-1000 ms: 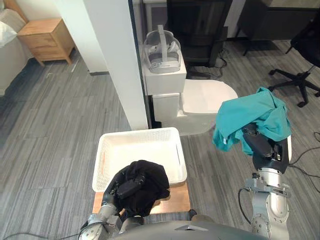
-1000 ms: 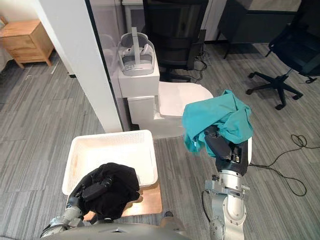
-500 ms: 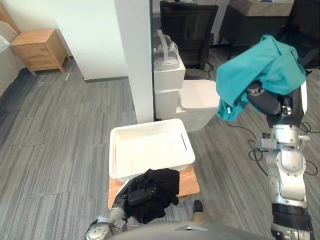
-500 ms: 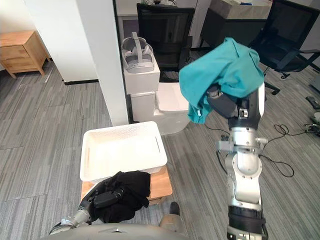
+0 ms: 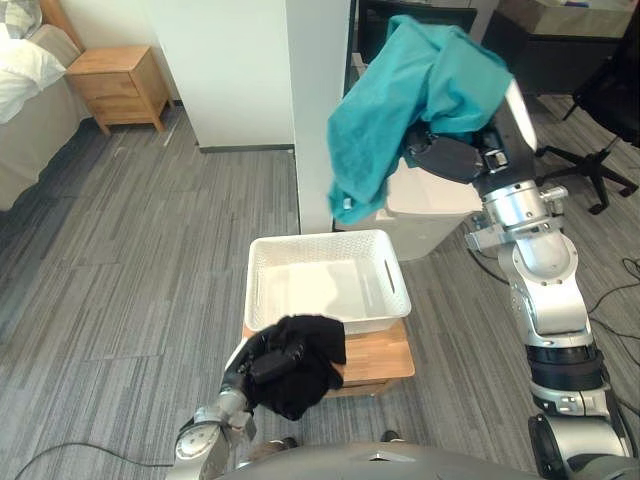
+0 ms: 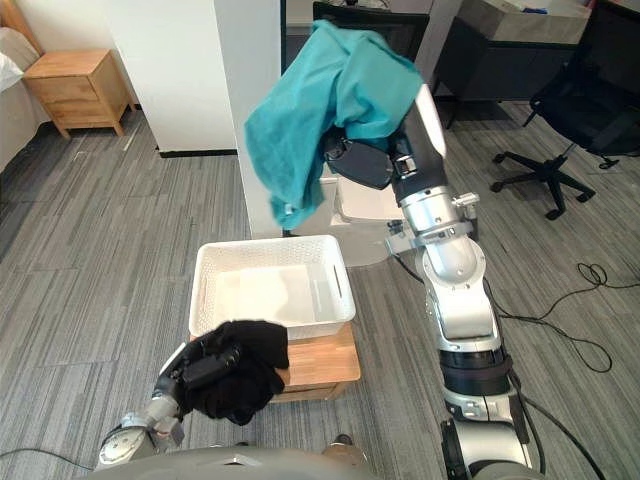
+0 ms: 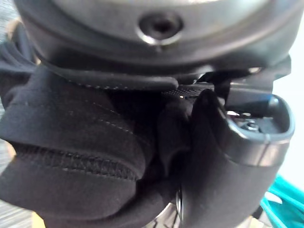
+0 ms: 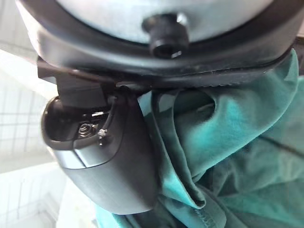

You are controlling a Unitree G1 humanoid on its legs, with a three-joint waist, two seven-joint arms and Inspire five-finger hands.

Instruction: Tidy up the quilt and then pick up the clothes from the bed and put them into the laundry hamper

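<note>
A white lattice-walled plastic hamper (image 5: 327, 283) sits on a low wooden stool (image 5: 385, 357) in the middle of the grey plank floor (image 5: 130, 260). A square white pillar (image 5: 318, 100) stands just past its far rim at 12 o'clock; a white toilet (image 5: 430, 205) sits at 1 o'clock, partly hidden by cloth; a black office chair (image 5: 600, 150) stands well apart at 2 o'clock; a light wooden nightstand (image 5: 115, 85) and the corner of a bed with white bedding (image 5: 25, 75) lie at 10 o'clock. Bare planks run along the hamper's 9 o'clock side, and also between its 3 o'clock side and the right arm.

The right hand (image 5: 450, 158) is raised at 1 o'clock, clenched on a large teal fabric garment (image 5: 400, 90); the garment's lowest corner hangs in front of the pillar, above the far rim and apart from it; in the right wrist view the thumb (image 8: 109, 152) presses into teal folds. The left hand (image 5: 252, 362) is low at 7 o'clock, its fingers curled round a crumpled black fabric garment (image 5: 300, 360) that overlaps the hamper's near rim and the stool's edge; in the left wrist view its thumb (image 7: 228, 161) is closed against the black cloth.
</note>
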